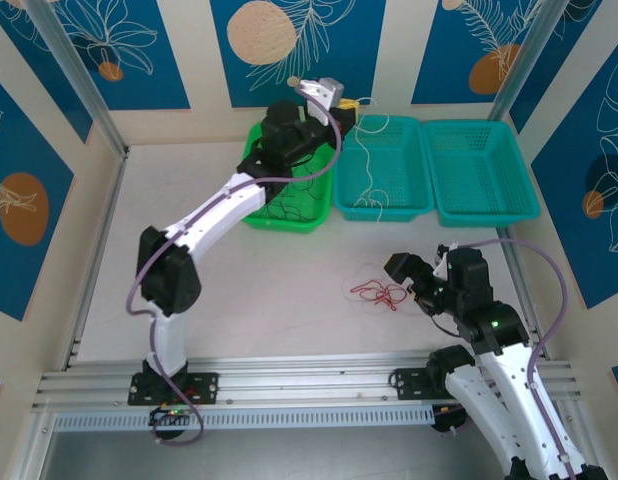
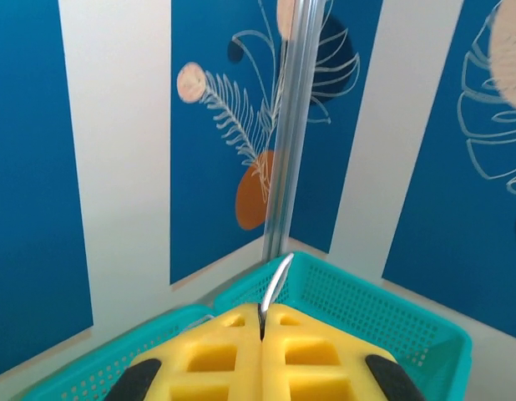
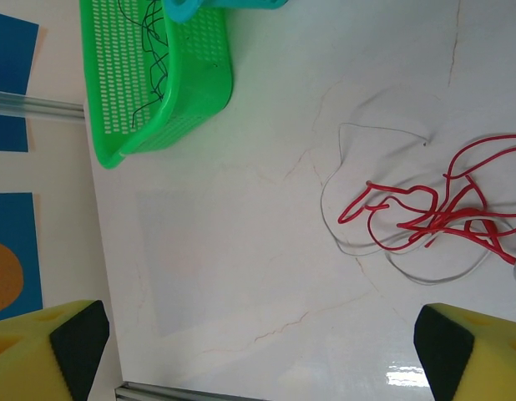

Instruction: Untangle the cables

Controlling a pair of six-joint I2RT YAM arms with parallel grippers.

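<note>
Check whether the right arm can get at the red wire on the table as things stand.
Probably yes. The right end effector hangs open just beside the red wire, which lies loose on the bare table, with nothing between them.

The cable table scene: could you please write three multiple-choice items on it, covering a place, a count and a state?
1. Where do the red cables lie? A in a basket; B on the table; C hanging in mid-air.
2. How many baskets stand at the back? A two; B three; C four.
3. How is the right gripper? A open; B shut on a cable; C shut on a basket.
Answers: B, they lie on bare table; B, green basket, middle teal basket, right teal basket; A, its fingers stand wide apart, nothing between.
</note>
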